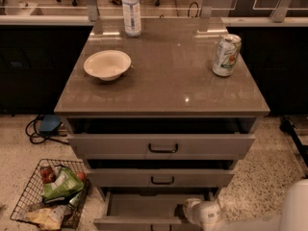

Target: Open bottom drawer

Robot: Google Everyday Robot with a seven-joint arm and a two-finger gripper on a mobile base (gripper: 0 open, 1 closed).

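Observation:
The bottom drawer (139, 207) is the lowest of three light-grey drawers in the cabinet. It stands pulled out, and its plain grey tray shows from above. Its front edge runs along the bottom of the camera view, and only a sliver of its black handle (161, 228) shows there. My white gripper (191, 211) reaches in from the lower right and sits at the right end of the open drawer, over the tray's front right corner. Its tips are hidden.
The top drawer (162, 145) and middle drawer (161, 178) are each slightly out. On the cabinet top stand a white bowl (107, 64), a water bottle (131, 10) and a drink can (226, 55). A wire basket (50, 193) of snacks sits on the floor at left.

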